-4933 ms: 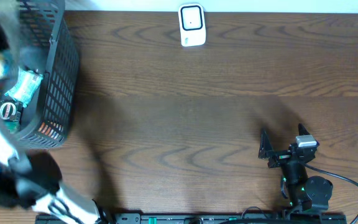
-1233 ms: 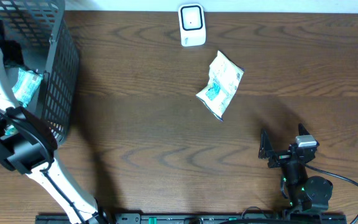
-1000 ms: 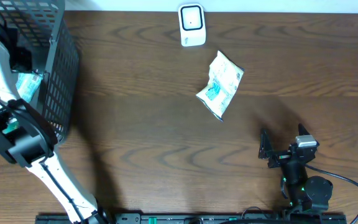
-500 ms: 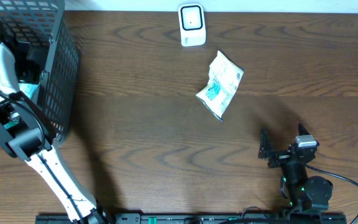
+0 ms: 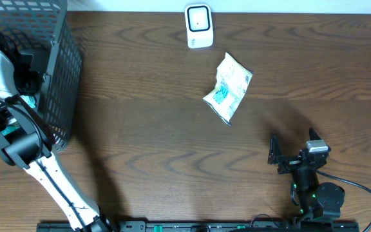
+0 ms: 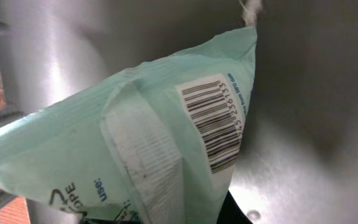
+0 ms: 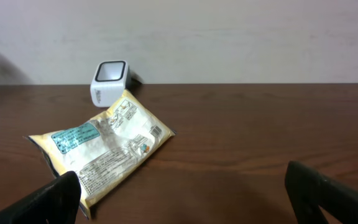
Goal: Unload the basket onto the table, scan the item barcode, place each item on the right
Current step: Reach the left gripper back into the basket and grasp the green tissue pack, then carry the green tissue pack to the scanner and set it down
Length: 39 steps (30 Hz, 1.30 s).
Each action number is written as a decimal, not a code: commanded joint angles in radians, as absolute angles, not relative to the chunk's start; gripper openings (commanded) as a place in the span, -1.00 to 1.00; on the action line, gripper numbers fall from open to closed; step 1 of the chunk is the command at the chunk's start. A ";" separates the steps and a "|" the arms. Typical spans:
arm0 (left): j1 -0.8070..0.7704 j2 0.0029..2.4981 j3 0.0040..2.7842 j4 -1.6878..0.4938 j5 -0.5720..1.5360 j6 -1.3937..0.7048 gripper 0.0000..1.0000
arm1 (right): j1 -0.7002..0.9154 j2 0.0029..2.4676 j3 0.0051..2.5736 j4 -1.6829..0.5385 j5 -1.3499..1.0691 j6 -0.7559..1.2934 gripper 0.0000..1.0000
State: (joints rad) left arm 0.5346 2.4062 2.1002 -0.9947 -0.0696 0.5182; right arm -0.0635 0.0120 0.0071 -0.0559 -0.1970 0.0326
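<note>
overhead / surface: dark wood table [image 5: 172, 142] is filling the shot, scanner [image 5: 198, 26] sitting at its far edge
overhead / left gripper [image 5: 28, 82]: is reaching into the basket [image 5: 66, 64] far left of the scanner, clamped tight, on the mint packet
left wrist / mint packet [image 6: 135, 155]: is pinched in the left gripper in that basket, long axis slanting up-right, barcode [image 6: 215, 124] facing the lens
right wrist / room: pale wall [image 7: 229, 37] is running behind the scanner; right gripper [image 7: 194, 199] is gaping wide
</note>
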 commanded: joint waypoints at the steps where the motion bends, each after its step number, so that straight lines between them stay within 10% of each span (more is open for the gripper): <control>1: 0.529 2.371 2.074 -0.963 -0.050 0.374 -0.85 | -0.070 0.007 0.006 -0.060 -0.193 0.021 0.99; 25: 0.440 1.666 2.074 -0.820 0.727 -0.335 -0.85 | -0.070 0.007 0.006 -0.060 -0.194 0.021 0.98; 39: -0.084 1.853 2.014 -0.903 0.472 -0.177 -0.85 | -0.070 0.007 0.006 -0.060 -0.194 0.021 0.98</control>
